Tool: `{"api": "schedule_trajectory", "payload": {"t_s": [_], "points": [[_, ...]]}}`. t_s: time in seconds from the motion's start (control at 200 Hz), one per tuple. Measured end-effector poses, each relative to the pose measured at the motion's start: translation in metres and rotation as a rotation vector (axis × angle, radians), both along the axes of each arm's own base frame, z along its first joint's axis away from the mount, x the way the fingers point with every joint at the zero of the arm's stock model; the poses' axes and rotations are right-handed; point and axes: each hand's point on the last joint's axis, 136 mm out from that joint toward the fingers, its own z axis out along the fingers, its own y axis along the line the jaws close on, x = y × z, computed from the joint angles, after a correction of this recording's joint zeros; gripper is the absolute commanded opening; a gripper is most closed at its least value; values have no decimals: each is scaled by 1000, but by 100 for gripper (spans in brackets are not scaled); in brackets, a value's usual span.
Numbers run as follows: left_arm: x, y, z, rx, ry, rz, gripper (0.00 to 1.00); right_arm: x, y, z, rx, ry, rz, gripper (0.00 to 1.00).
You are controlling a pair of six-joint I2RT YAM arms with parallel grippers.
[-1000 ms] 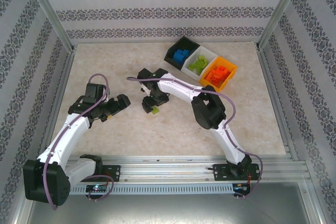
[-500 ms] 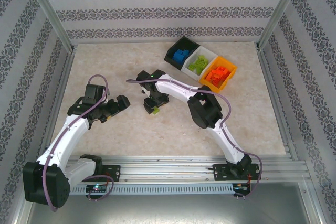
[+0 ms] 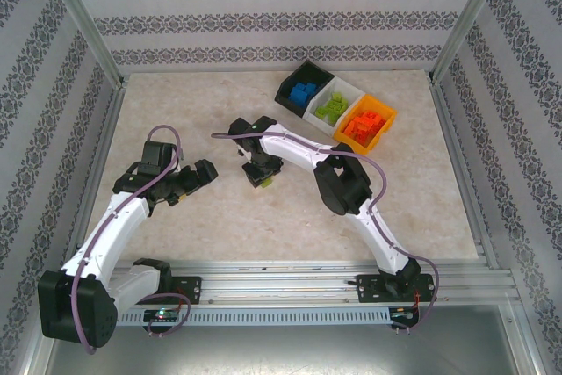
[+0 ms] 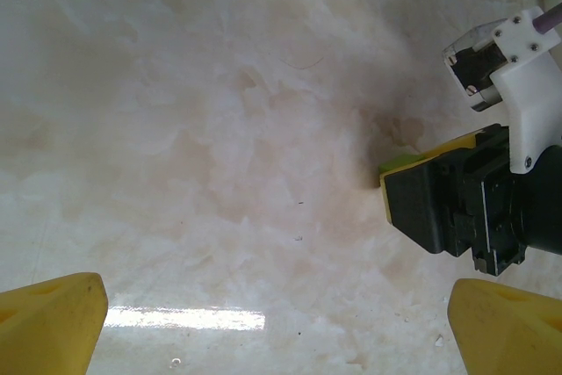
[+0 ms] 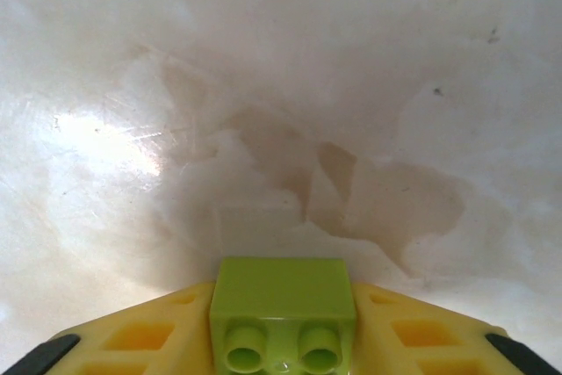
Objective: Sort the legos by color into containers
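Note:
A lime green lego (image 5: 283, 313) sits clamped between the yellow fingers (image 5: 149, 335) of my right gripper (image 5: 283, 333), just above the table. From above, that right gripper (image 3: 259, 176) is mid-table with the green lego (image 3: 261, 182) at its tip. My left gripper (image 3: 204, 173) is to its left, open with nothing in it; its yellow fingertips (image 4: 53, 322) stand wide apart. The left wrist view catches the right gripper (image 4: 439, 204) with a green sliver of the lego (image 4: 399, 162). The containers stand at the back right: black bin (image 3: 313, 68), white bin (image 3: 349, 87), orange bin (image 3: 387, 112).
Blue legos (image 3: 304, 92) lie in the black bin, green ones (image 3: 332, 107) in the white, orange ones (image 3: 362, 126) in the orange. Patterned walls and metal posts (image 3: 83, 28) enclose the beige table (image 3: 176, 103). A metal rail (image 3: 281, 274) runs along the near edge.
My right gripper has lowered slightly and closed in on the green lego. The left arm has barely moved.

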Motion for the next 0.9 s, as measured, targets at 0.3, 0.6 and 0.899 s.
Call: {"api": "schedule_trajectory", "payload": {"t_s": [0.3, 0.6, 0.899], "points": [[1, 0, -3, 0, 10, 0, 100, 1, -2, 1, -4, -4, -10, 36], [10, -4, -17, -18, 40, -5, 100, 9, -20, 46, 77, -35, -118, 36], [25, -12, -32, -46, 73, -24, 100, 26, -77, 91, 284, 3, -423, 35]]}}
